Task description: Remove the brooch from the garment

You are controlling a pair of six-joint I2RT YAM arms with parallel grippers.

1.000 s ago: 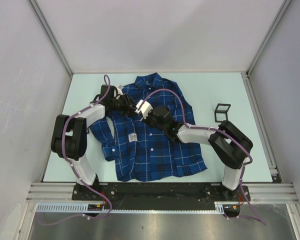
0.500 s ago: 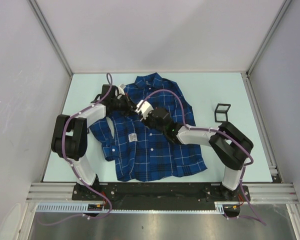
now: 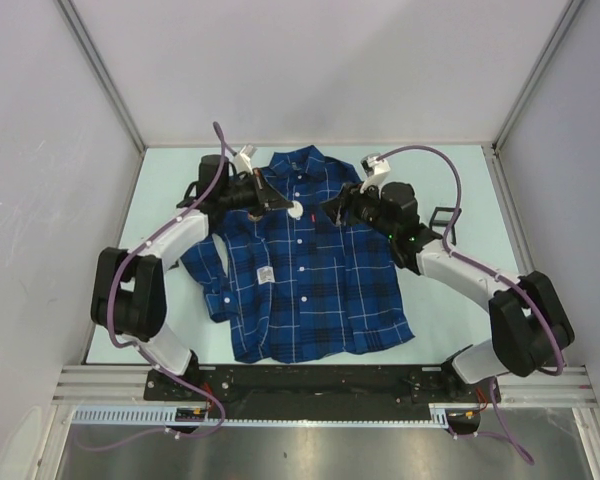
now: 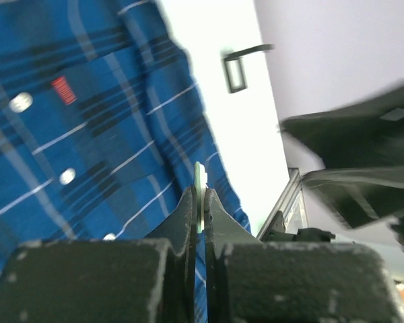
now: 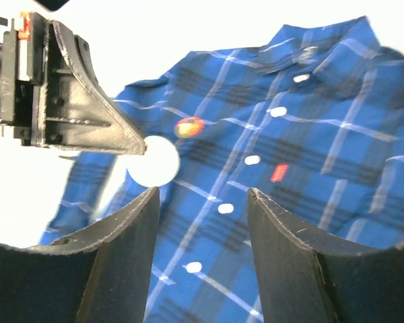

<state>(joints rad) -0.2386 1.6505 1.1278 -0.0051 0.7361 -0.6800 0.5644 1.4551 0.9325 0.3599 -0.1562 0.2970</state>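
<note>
From above: shows the shirt (image 3: 310, 290) spread flat, collar away from the arms, hem close to the near edge of the table (image 3: 170, 190). Leaves bare table to the left, behind the collar and, widest, on the right, where only a small black frame (image 3: 443, 215) stands toward the right wall. Puts the left gripper (image 3: 277, 205) over the chest just left of the buttons, pinched on a white disc (image 3: 283, 211). Sets the right gripper (image 3: 332, 207) over the chest on the other side, near but apart. Left wrist: has both fingers closed tight on the thin disc (image 4: 198, 176), seen edge-on, with a red tag (image 4: 62, 89) and white buttons on the cloth behind and the shirt's edge and open table beyond. Right wrist: shows those jaws spread wide with nothing between them, above the button row. Finds the disc at the left gripper's tip, over the shirt's upper chest, and a round red-orange spot (image 5: 188, 126) on the chest just beside it. Cannot tell which of the two is the brooch.
</note>
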